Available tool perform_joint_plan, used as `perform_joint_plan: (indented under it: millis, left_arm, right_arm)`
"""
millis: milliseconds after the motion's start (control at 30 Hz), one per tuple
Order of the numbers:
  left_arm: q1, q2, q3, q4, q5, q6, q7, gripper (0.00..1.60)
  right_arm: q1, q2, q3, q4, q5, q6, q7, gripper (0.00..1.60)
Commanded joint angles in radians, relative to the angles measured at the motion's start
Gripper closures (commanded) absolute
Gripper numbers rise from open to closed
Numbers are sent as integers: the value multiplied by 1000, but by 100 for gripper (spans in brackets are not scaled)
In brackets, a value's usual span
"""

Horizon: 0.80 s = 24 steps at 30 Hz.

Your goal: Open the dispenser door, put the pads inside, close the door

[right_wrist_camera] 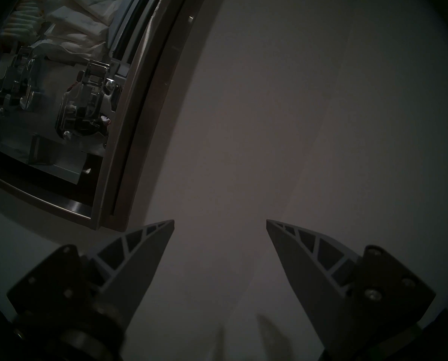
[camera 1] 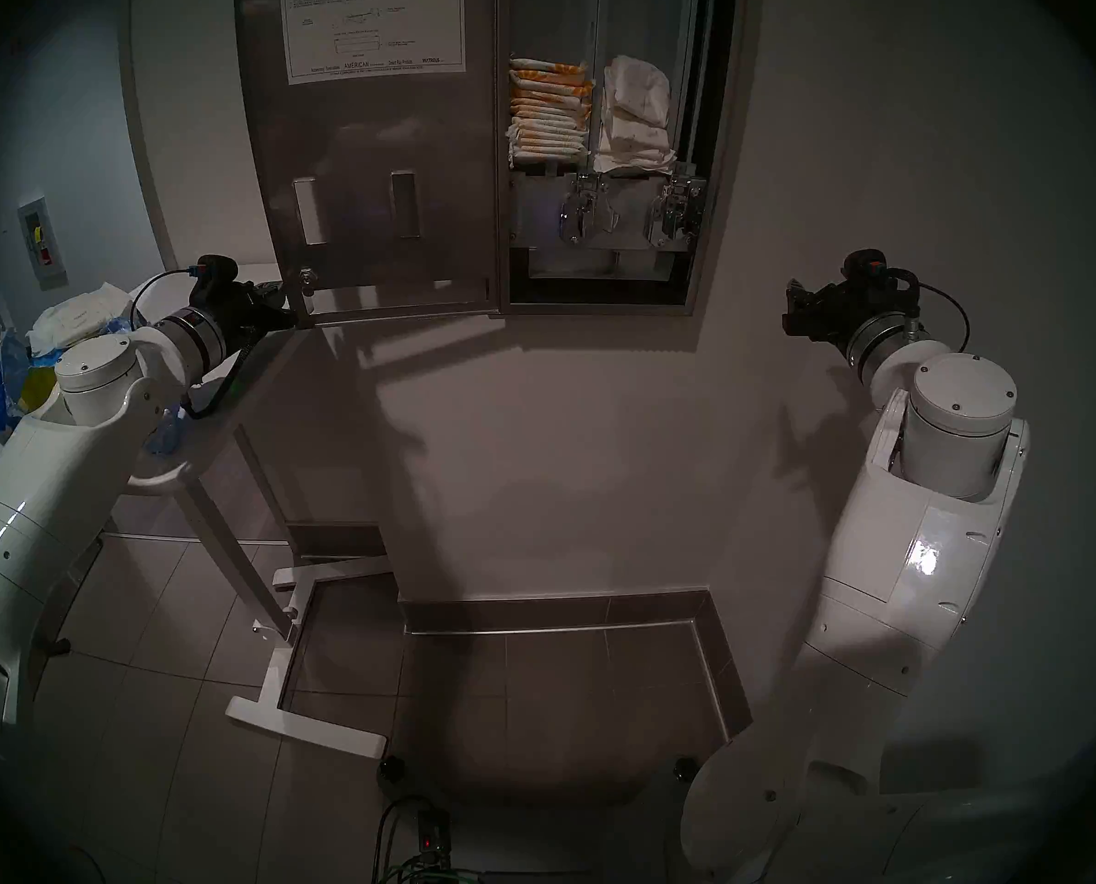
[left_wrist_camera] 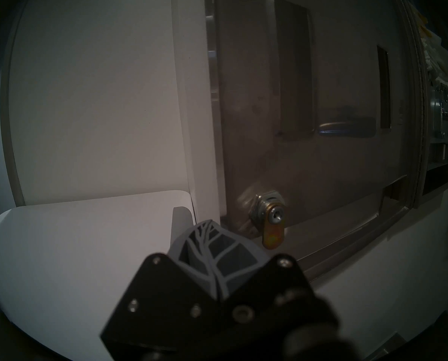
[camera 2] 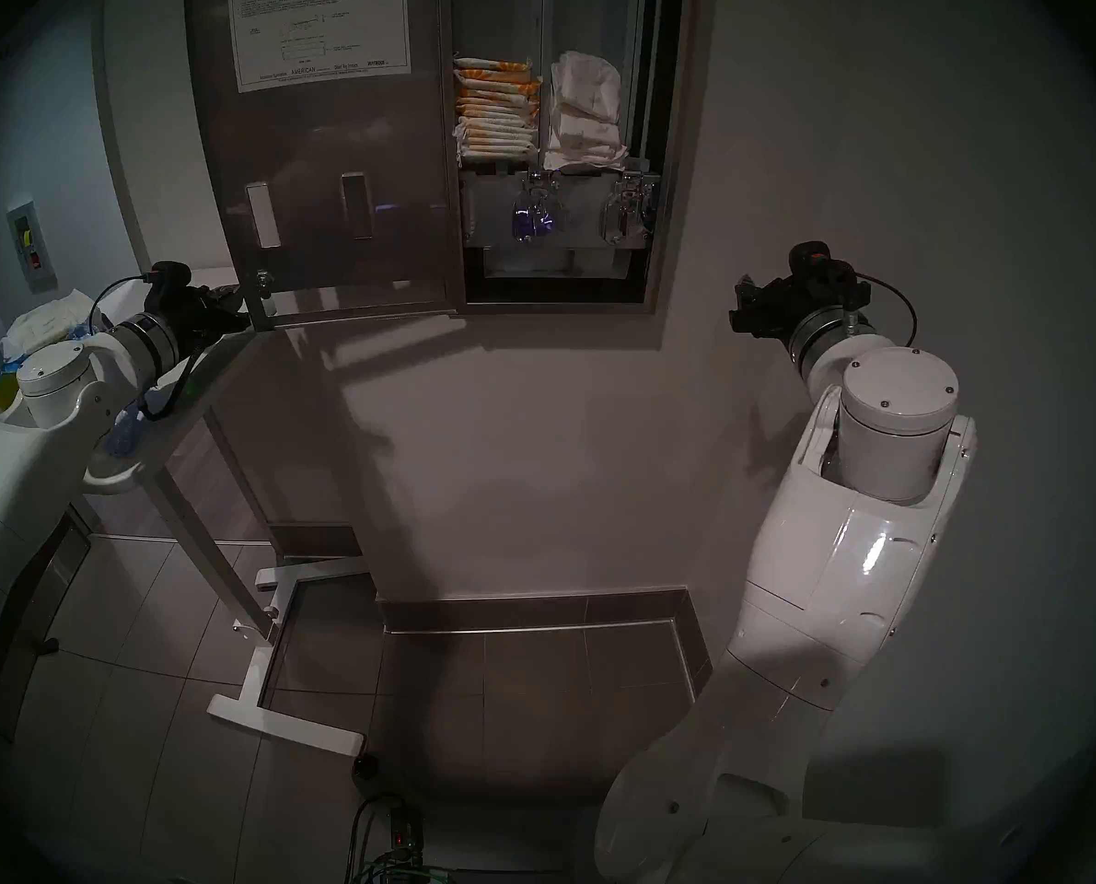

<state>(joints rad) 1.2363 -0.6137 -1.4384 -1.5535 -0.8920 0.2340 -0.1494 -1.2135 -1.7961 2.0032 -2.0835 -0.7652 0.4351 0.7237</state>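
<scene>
Our left gripper (left_wrist_camera: 212,238), fingers pressed together and empty, sits at the free lower corner of the dispenser door (camera 1: 366,181), we judge to swing it shut. Our right gripper (right_wrist_camera: 220,225) waits spread and empty beside the cabinet, clear of the swing. The pads (camera 1: 637,117) are stacked inside.

The white instruction sheet (camera 1: 376,18) on the dispenser door (camera 1: 379,226) — above the left gripper (camera 1: 284,302) — reads "ASI" and "AMERICAN"; the rest is too small.

The dispenser door (camera 1: 373,162) stands swung open; bare wall (camera 1: 883,194) right of the cabinet seems clear.
</scene>
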Motion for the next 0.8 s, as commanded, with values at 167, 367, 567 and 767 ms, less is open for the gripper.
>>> perform_joint_plan:
  millis: [167,367,567,767]
  left_arm:
    - [1,-47,64,-110,-45,-20,-105,94]
    - [-19,-35,52,-127,-63,-31,-125,0]
    - [-29,-21,53,-168,-87,-41,-168,0]
    - [-18,4,46,-184,-116,-46,-210,0]
  right_arm:
    - [25,6,-7,-29,4,-7,-4,31]
    - [29,7,-8,-36,6,-8,-6,31]
    - [32,8,-9,-44,8,-8,-7,31]
    - [31,8,-10,-50,10,-8,-8,31]
